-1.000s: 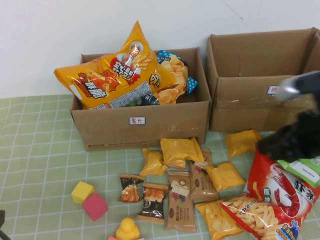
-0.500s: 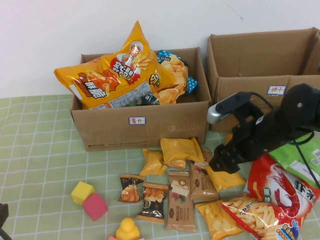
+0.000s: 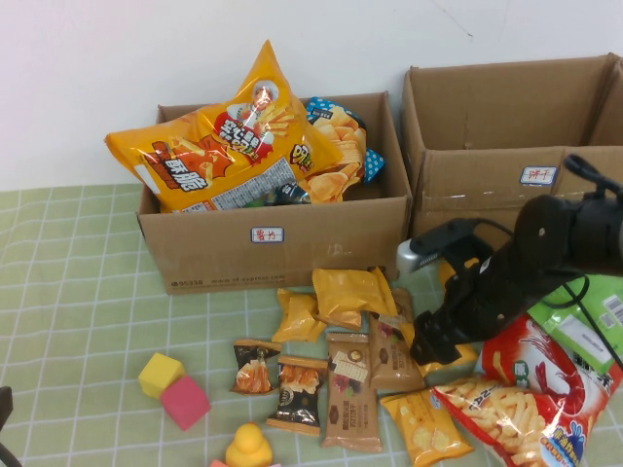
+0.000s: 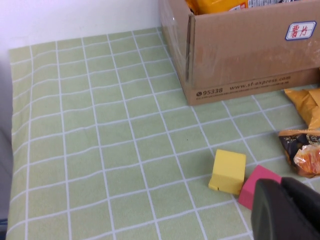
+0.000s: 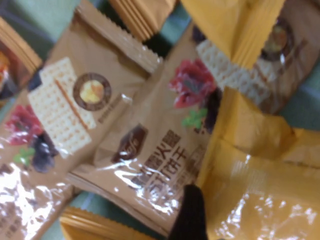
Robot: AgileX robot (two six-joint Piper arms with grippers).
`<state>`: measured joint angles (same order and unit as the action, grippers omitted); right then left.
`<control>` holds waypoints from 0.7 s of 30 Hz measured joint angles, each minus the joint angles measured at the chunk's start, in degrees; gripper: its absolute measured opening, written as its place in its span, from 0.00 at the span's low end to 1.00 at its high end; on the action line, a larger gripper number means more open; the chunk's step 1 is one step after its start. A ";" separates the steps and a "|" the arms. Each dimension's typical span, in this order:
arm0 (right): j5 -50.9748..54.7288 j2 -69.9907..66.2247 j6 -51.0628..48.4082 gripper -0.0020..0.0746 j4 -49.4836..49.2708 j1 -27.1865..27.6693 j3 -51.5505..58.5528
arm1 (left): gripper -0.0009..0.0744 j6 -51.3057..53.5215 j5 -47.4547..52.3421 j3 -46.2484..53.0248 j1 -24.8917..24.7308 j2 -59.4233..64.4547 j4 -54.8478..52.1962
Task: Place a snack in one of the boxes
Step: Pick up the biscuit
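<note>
Two brown cardboard boxes stand at the back: the left box (image 3: 282, 255) (image 4: 240, 55) is heaped with chip bags, and the right box (image 3: 477, 195) shows only bare inner walls. Loose snacks lie in front. My right gripper (image 3: 431, 352) (image 5: 250, 220) is low over them, open, over a small yellow packet (image 3: 465, 358) (image 5: 260, 185). One black fingertip (image 5: 190, 215) rests at that packet's edge beside a brown wafer packet (image 3: 389, 358) (image 5: 150, 150). My left gripper (image 4: 281, 186) is shut and empty, near the front left of the table.
A yellow cube (image 3: 160, 374) (image 4: 229, 171), a pink cube (image 3: 185, 402) (image 4: 252, 186) and a yellow duck (image 3: 249, 449) sit at the front left. A big red shrimp-chip bag (image 3: 545, 375) and a green bag (image 3: 589, 316) lie under the right arm.
The right arm has swung down and left from in front of the right box onto the snack pile, and its jaws have opened. The left arm has stayed put.
</note>
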<state>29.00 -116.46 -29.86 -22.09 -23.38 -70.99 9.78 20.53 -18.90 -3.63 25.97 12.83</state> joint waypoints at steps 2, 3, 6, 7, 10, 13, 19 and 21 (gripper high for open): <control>0.00 -0.91 0.00 0.77 0.00 0.00 -0.11 | 0.01 0.00 -0.14 0.00 0.00 0.00 0.00; 0.00 -1.19 0.00 0.77 0.00 0.00 -0.22 | 0.01 0.00 -0.17 0.00 0.00 0.00 0.00; 0.00 -1.57 0.00 0.77 -0.10 0.00 -0.48 | 0.01 0.00 -0.39 0.00 0.00 0.00 0.00; 0.00 -1.65 0.00 0.77 -0.10 0.00 -0.48 | 0.01 0.00 -0.39 0.00 0.00 0.00 0.00; -0.20 -1.79 0.00 0.74 -0.10 0.00 -0.57 | 0.01 0.00 -0.39 0.00 0.00 0.00 0.00; -0.59 -1.92 0.00 0.64 -0.10 0.00 -0.71 | 0.01 0.00 -0.39 0.00 0.00 0.00 0.00; 0.35 -1.92 2.07 0.49 -0.10 0.00 -2.72 | 0.01 0.00 -0.39 0.00 0.00 0.00 0.00; 1.78 -1.92 2.45 0.47 -0.10 0.00 -3.98 | 0.01 0.00 -0.39 0.00 0.00 0.00 0.09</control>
<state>30.78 -118.39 -27.41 -22.19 -23.38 -74.96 9.78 20.13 -18.90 -3.63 25.97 12.91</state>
